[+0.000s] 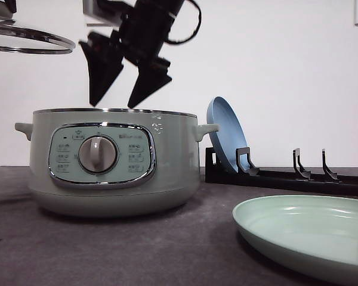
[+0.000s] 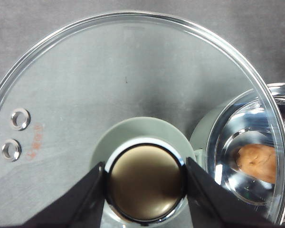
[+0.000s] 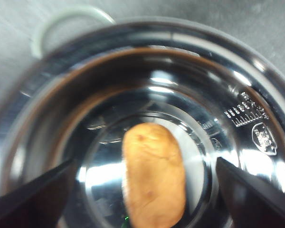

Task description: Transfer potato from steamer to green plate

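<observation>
Green plate (image 1: 310, 235) lies nearest, bare, right of the steamer (image 1: 107, 161). Potato (image 3: 154, 175) rests on the polished pot floor. Judged firm, light, smooth; grasp across its narrow middle. Right gripper (image 1: 125, 89) hangs spread above the rim, empty. Left gripper (image 2: 145, 183) clamps the lid (image 2: 85, 95) knob, held aside. Rack (image 1: 286, 173) with blue plate (image 1: 227, 134) behind; path unobstructed.
</observation>
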You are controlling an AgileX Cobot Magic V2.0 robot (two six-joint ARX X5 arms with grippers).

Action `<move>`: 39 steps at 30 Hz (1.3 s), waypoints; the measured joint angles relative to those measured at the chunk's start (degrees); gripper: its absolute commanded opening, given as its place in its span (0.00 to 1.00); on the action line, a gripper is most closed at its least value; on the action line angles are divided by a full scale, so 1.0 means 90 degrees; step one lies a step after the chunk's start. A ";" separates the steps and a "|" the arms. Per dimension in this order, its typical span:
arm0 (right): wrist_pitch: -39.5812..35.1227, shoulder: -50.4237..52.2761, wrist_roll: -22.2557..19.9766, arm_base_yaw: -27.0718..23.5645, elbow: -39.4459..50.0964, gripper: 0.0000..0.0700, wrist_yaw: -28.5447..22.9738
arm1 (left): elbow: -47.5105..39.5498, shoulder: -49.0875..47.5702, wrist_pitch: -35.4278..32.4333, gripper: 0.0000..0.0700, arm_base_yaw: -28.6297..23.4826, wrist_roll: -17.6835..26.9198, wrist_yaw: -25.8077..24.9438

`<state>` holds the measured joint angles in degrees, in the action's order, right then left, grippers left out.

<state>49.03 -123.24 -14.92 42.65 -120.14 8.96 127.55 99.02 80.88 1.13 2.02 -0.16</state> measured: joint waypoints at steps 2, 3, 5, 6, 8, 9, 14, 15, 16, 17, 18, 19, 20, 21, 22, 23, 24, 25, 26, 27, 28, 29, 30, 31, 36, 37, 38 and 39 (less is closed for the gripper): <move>-0.0107 -0.0066 -0.0020 -0.0024 0.0000 0.89 -0.0001 | 0.0000 0.0000 0.0000 0.00 0.0000 0.0002 -0.0002; -0.0148 -0.0083 -0.0026 -0.0026 0.0000 0.89 -0.0001 | 0.0000 0.0000 0.0000 0.00 0.0000 0.0001 -0.0002; -0.0241 -0.0113 -0.0031 -0.0024 0.0000 0.89 0.0004 | 0.0000 0.0000 0.0000 0.00 0.0000 0.0000 -0.0002; -0.0249 -0.0121 -0.0031 -0.0024 -0.0004 0.89 0.0006 | 0.0000 0.0000 0.0000 0.00 0.0000 0.0000 -0.0002; -0.0252 -0.0143 -0.0031 -0.0024 -0.0005 0.89 0.0014 | 0.0000 0.0000 -0.0002 0.00 0.0000 0.0000 -0.0002; -0.0252 -0.0155 -0.0031 -0.0026 -0.0005 0.89 0.0040 | 0.0000 0.0000 -0.0001 0.00 0.0000 0.0000 -0.0002; -0.0289 -0.0312 -0.0031 -0.0029 -0.0005 0.89 0.0160 | 0.0000 0.0000 0.0000 0.00 0.0000 -0.0002 -0.0002; -0.0294 -0.0354 -0.0031 -0.0029 -0.0005 0.89 0.0167 | 0.0000 0.0000 -0.0002 0.00 0.0000 -0.0002 -0.0002; -0.0296 -0.0401 -0.0031 -0.0031 -0.0005 0.89 0.0169 | 0.0000 0.0000 -0.0001 0.00 0.0000 -0.0002 -0.0002; -0.0296 -0.0450 -0.0031 -0.0034 -0.0005 0.89 0.0170 | 0.0000 0.0000 0.0000 0.00 0.0000 -0.0002 -0.0002; -0.0296 -0.0490 -0.0031 -0.0037 -0.0005 0.89 0.0171 | 0.0000 0.0000 0.0000 0.00 0.0000 -0.0002 -0.0002; -0.0294 -0.0526 -0.0031 -0.0046 -0.0005 0.89 0.0171 | 0.0000 0.0000 0.0000 0.00 0.0000 -0.0003 -0.0003; -0.0291 -0.0556 -0.0031 -0.0061 -0.0005 0.89 0.0169 | 0.0000 0.0000 0.0000 0.00 0.0000 -0.0005 -0.0005; -0.0289 -0.0570 -0.0033 -0.0085 -0.0005 0.89 0.0169 | 0.0000 0.0000 0.0000 0.00 0.0000 -0.0005 -0.0005; -0.0290 -0.0577 -0.0033 -0.0108 -0.0005 0.89 0.0170 | 0.0000 0.0000 -0.0001 0.00 0.0000 -0.0005 -0.0005; -0.0291 -0.0578 -0.0033 -0.0132 -0.0005 0.89 0.0172 | 0.0000 0.0000 -0.0002 0.00 0.0000 -0.0005 -0.0005; -0.0291 -0.0578 -0.0033 -0.0153 -0.0005 0.89 0.0170 | 0.0000 0.0000 -0.0001 0.00 0.0000 -0.0005 -0.0005; -0.0284 -0.0578 -0.0033 -0.0175 -0.0005 0.89 0.0169 | 0.0000 0.0000 0.0000 0.00 0.0000 -0.0005 -0.0005; -0.0270 -0.0579 -0.0033 -0.0196 -0.0005 0.89 0.0170 | 0.0000 0.0000 0.0000 0.00 0.0000 -0.0005 -0.0005; -0.0237 -0.0582 -0.0033 -0.0207 -0.0005 0.89 0.0171 | 0.0000 0.0000 -0.0002 0.00 0.0000 -0.0005 -0.0005; -0.0213 -0.0584 -0.0033 -0.0212 -0.0005 0.89 0.0177 | 0.0000 0.0000 -0.0002 0.00 0.0000 -0.0005 -0.0005; -0.0196 -0.0586 -0.0033 -0.0214 -0.0005 0.89 0.0186 | 0.0000 0.0000 0.0000 0.00 0.0000 -0.0005 -0.0005; -0.0193 -0.0599 -0.0033 -0.0234 -0.0005 0.89 0.0200 | 0.0000 0.0000 -0.0002 0.00 0.0000 -0.0005 -0.0005; -0.0192 -0.0620 -0.0033 -0.0249 -0.0007 0.89 0.0207 | 0.0000 0.0000 -0.0002 0.00 0.0000 -0.0005 -0.0005; -0.0168 -0.0798 -0.0033 -0.0236 -0.0010 0.88 0.0317 | 0.0000 0.0000 -0.0002 0.00 0.0000 -0.0005 -0.0005; -0.0157 -0.0830 -0.0033 -0.0230 -0.0010 0.85 0.0317 | 0.0000 0.0000 -0.0002 0.00 0.0000 -0.0005 -0.0005; -0.0143 -0.0859 -0.0033 -0.0226 -0.0010 0.80 0.0317 | 0.0000 0.0000 -0.0002 0.00 0.0000 -0.0005 -0.0005; -0.0138 -0.0877 -0.0032 -0.0217 -0.0010 0.69 0.0317 | 0.0000 0.0000 -0.0002 0.00 0.0000 -0.0005 -0.0005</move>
<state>47.79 -131.13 -15.21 40.70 -120.22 11.81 127.55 99.02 80.86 1.13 1.98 -0.21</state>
